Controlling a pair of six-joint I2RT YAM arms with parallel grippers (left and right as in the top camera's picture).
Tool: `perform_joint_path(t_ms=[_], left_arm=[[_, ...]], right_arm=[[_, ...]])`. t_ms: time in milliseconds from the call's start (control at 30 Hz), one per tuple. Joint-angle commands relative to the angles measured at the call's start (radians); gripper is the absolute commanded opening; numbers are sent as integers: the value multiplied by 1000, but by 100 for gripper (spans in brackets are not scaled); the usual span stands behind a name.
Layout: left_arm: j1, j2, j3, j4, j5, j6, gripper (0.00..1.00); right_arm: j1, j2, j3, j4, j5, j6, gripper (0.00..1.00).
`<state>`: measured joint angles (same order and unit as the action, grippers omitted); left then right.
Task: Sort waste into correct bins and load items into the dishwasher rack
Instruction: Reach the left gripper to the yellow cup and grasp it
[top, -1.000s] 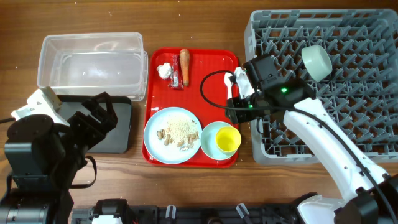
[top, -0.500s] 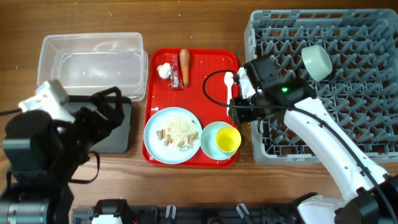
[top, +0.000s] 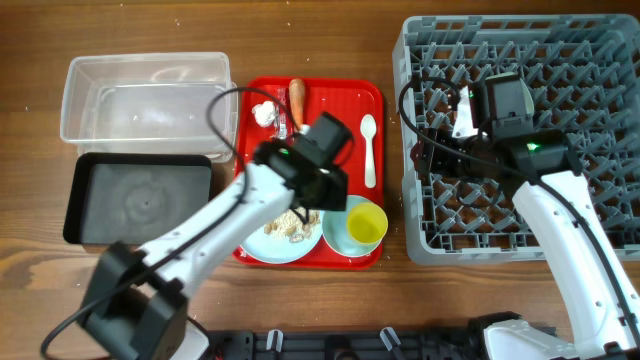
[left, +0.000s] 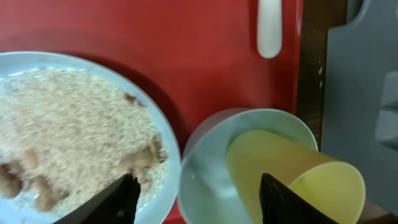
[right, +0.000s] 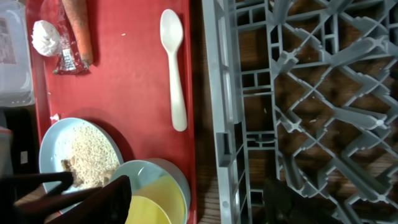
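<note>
Beige crumbly food scraps (left: 68, 124) heap on a large pale blue round plate (left: 163, 140), whose near rim lies directly beneath one finger of the left claw (left: 198, 186). That claw hangs released, fingers spread wide with nothing between them. Beneath its other finger a yellow plastic cup (left: 292, 171) lies tipped on its side inside a light blue bowl (left: 205, 168), and the bowl's rim is just beside the plate's. Ahead of the claw, a white spoon (left: 269, 28) rests alone on the flat red serving tray (left: 186, 37).

The right claw (right: 196, 199) hovers at the edge of the large grey plastic dishwasher rack (right: 298, 93), also spread and empty.

The plate looks stiff and smooth, so probably slippery at the rim. Its load is loose and would likely slide off at the first tilt. A pinch on the bare rim, on the side away from the bowl, seems safest, with the plate kept level until it is over a bin. The cup looks light and thin-walled and may roll, so pinching its wall at the lip should work best.
</note>
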<state>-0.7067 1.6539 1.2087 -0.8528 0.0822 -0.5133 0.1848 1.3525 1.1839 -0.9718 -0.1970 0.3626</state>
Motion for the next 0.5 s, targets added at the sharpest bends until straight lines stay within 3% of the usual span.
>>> perform_joint_path(t_ms=[0,233,267,333,367,467], left_arm=[[-81,14,-3,24,-35,13,61],[-171,24,-14,28,-47,13,57],[-175,32,-22,28,-66,12,50],[-174,57,-31,27,-89,12,17],[-170,61,-31,30,-92,12,5],[-148,51,-24,31,-92,12,4]], right_arm=[[-3,-13,0,3,25,5,71],[-3,-13,0,-2,25,4,72],[-3,-13,0,-5,25,4,72],[-3,-13,0,-13,24,4,72],[-3,-13,0,-16,25,3,71],[-3,-13,0,-16,24,3,71]])
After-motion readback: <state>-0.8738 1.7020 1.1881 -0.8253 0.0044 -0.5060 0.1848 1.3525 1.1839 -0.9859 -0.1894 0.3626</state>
